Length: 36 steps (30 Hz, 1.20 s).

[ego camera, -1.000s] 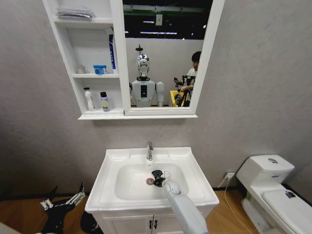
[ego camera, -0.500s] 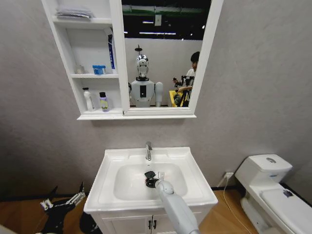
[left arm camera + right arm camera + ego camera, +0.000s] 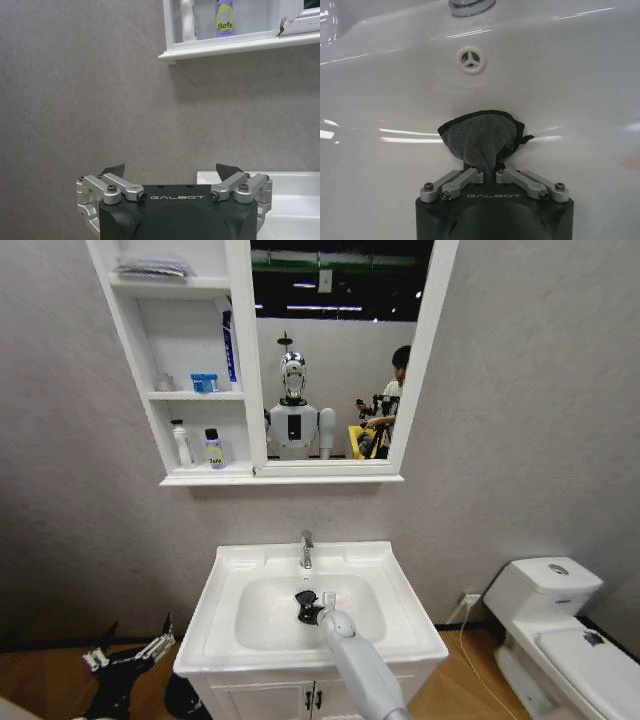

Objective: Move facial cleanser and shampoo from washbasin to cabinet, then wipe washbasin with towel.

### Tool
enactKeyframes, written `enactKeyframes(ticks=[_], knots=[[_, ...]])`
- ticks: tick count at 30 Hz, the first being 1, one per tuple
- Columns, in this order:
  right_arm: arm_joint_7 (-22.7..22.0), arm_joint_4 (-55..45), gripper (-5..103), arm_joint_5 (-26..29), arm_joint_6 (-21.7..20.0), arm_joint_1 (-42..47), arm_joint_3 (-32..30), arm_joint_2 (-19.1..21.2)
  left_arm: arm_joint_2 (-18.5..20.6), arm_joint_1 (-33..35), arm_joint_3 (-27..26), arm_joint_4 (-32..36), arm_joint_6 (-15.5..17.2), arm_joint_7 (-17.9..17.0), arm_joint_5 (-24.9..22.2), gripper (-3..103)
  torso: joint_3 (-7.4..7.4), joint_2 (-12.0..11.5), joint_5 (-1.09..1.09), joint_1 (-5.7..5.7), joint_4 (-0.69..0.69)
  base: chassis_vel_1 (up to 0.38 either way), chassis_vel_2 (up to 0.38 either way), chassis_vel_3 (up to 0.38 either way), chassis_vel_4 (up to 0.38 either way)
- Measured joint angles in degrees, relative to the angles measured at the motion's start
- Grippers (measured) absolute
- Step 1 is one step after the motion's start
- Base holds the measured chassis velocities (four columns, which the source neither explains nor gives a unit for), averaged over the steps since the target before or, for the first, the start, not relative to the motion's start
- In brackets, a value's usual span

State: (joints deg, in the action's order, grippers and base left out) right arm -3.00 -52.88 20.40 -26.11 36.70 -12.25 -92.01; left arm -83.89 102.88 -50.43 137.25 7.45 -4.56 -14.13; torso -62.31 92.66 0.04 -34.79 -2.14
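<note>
The dark grey towel (image 3: 479,139) is pressed against the white washbasin (image 3: 222,585) bowl, below the chrome tap (image 3: 306,549). My right gripper (image 3: 488,173) is shut on the towel's bunched end and reaches down into the bowl (image 3: 305,607). The slim white bottle (image 3: 181,443) and the lilac bottle with a black cap (image 3: 214,449) stand side by side on the cabinet's (image 3: 135,340) bottom shelf. The left wrist view also shows the lilac bottle (image 3: 224,17). My left gripper (image 3: 170,170) hangs open and empty, low at the left of the vanity (image 3: 130,650).
A blue tub (image 3: 205,383) and a tall blue tube (image 3: 230,345) occupy the middle shelf, and a pale folded cloth stack (image 3: 155,267) the top one. A white toilet (image 3: 560,625) stands at the right. The vanity doors (image 3: 270,702) are below the basin.
My right gripper has slid the towel leftward across the bowl and now covers the red-ringed drain. The head camera shifted slightly. The left arm has stayed still.
</note>
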Motion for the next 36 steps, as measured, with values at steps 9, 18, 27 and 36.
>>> enactKeyframes(ticks=[9, 18, 27, 36], knots=[[-0.3, -5.2, 5, -0.8, 0.6, 2.9, -1.7, 6.2, 0.0, 0.0, 0.0, 0.0, 0.0, 0.0, 0.0, 100, 0.02, 0.0, -0.02, 0.01, -0.04, 0.000, 0.000, 0.000, 0.000], [-1.6, -8.4, 5, -2.7, 1.1, 4.7, -4.4, 9.1, 0.0, 0.0, 0.0, 0.0, 0.0, 0.0, 0.0, 100, 0.03, 0.0, -0.02, 0.03, -0.03, 0.000, 0.000, 0.000, 0.000], [-2.3, -10.2, 5, -3.5, 1.3, 5.4, -5.8, 10.5, 0.0, 0.0, 0.0, 0.0, 0.0, 0.0, 0.0, 100, 0.03, 0.0, -0.05, 0.03, -0.07, 0.000, 0.000, 0.000, 0.000], [-1.5, -4.2, 5, -2.3, 2.0, 3.0, -3.9, 5.3, 0.0, 0.0, 0.0, 0.0, 0.0, 0.0, 0.0, 100, 0.04, 0.0, -0.06, 0.03, -0.09, 0.000, 0.000, 0.000, 0.000]])
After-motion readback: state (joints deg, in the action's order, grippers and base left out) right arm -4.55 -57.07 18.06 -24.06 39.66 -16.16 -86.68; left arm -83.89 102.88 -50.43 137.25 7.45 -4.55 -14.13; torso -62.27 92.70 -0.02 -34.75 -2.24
